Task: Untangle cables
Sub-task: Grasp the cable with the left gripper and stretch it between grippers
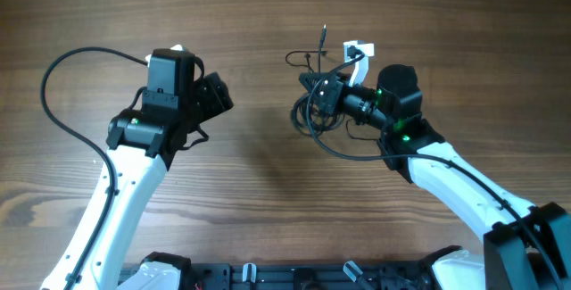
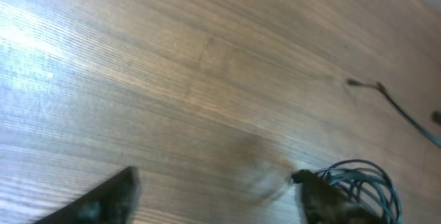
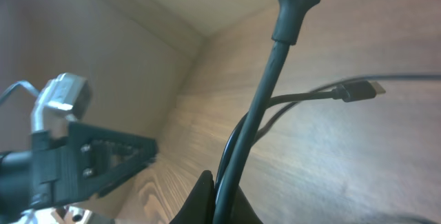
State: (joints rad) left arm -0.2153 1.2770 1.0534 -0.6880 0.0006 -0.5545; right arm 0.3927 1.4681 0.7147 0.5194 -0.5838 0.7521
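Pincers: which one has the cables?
The right pincer: it is shut on the cables, whose loops bunch at its tip. The left pincer is open and holds nothing.

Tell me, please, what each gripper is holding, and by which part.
The right gripper pinches one of the cables on its cord, below the plug; the left gripper is open, holding nothing.

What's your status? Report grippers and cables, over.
Left gripper open, empty, clear of the tangle. Right gripper shut on the cables. Cables looped together, one plug end trailing free.
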